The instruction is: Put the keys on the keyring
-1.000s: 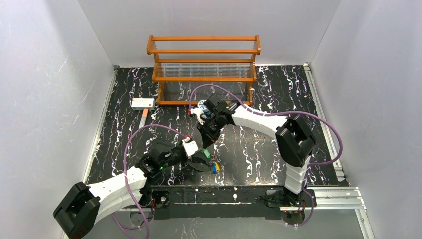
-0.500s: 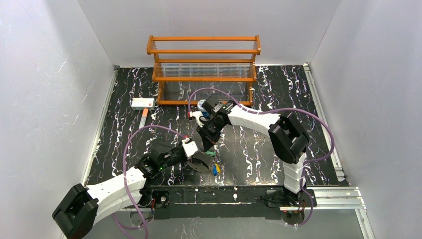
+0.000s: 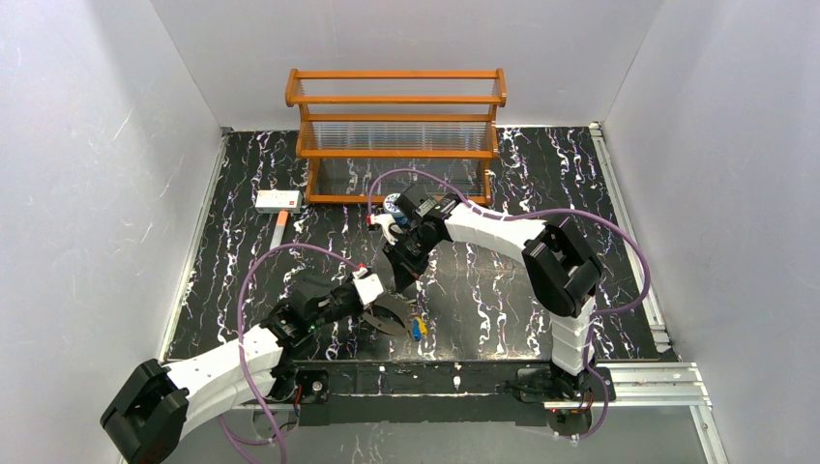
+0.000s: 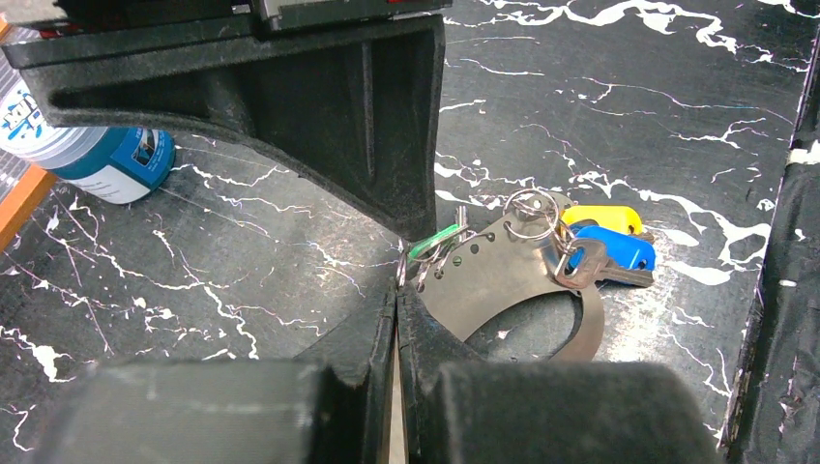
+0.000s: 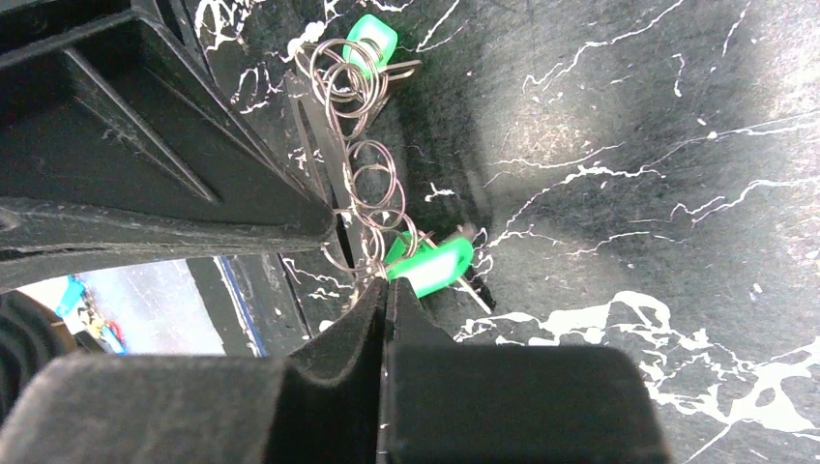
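In the left wrist view my left gripper [image 4: 398, 287] is shut on the edge of the keyring [image 4: 503, 280], a flat greyish oval band held above the black marbled table. A yellow key [image 4: 604, 217] and a blue key [image 4: 619, 251] hang on a small wire ring at the band's far side. A green key [image 4: 435, 242] sits right by the pinch. In the right wrist view my right gripper [image 5: 382, 280] is shut on the wire ring of a green key [image 5: 432, 266]. A chain of small rings leads up to a second green key [image 5: 372, 41]. From above, both grippers [image 3: 383, 304] [image 3: 398, 282] meet tip to tip.
A blue-and-white can [image 3: 392, 203] stands behind the right wrist. A white box [image 3: 278, 200] lies at the back left. An orange wooden rack [image 3: 396, 116] fills the back middle. White walls close in on three sides, and purple cables loop over both arms.
The right arm's elbow has swung left and its wrist has shifted a little towards the left gripper. Both grippers stay shut at the same spot.
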You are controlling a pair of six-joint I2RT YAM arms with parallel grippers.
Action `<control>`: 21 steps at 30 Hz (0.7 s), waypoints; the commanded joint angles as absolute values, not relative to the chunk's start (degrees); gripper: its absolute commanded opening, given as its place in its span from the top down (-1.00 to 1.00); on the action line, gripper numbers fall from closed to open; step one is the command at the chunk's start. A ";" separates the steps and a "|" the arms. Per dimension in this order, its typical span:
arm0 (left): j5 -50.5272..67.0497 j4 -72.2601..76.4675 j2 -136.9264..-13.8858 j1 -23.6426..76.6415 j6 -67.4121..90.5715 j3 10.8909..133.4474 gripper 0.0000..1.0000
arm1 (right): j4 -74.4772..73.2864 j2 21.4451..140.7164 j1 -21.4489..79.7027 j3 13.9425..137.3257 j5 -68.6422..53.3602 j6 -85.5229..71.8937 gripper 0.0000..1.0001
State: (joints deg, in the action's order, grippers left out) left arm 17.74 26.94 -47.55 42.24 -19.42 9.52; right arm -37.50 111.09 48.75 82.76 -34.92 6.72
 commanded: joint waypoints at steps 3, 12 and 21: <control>17.40 28.43 -47.08 42.36 -19.29 10.94 1.00 | -31.56 105.05 47.69 78.42 -30.64 7.47 0.52; 17.12 28.39 -47.27 42.34 -19.25 11.07 1.00 | -17.24 92.50 47.01 68.34 -30.29 8.31 0.27; 17.13 28.55 -47.20 42.36 -19.25 11.07 1.00 | 0.06 86.09 46.71 58.69 -32.74 8.04 0.28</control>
State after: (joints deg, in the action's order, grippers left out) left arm 17.32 26.96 -47.57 42.24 -19.29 9.52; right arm -12.64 90.30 46.94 64.25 -30.24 7.49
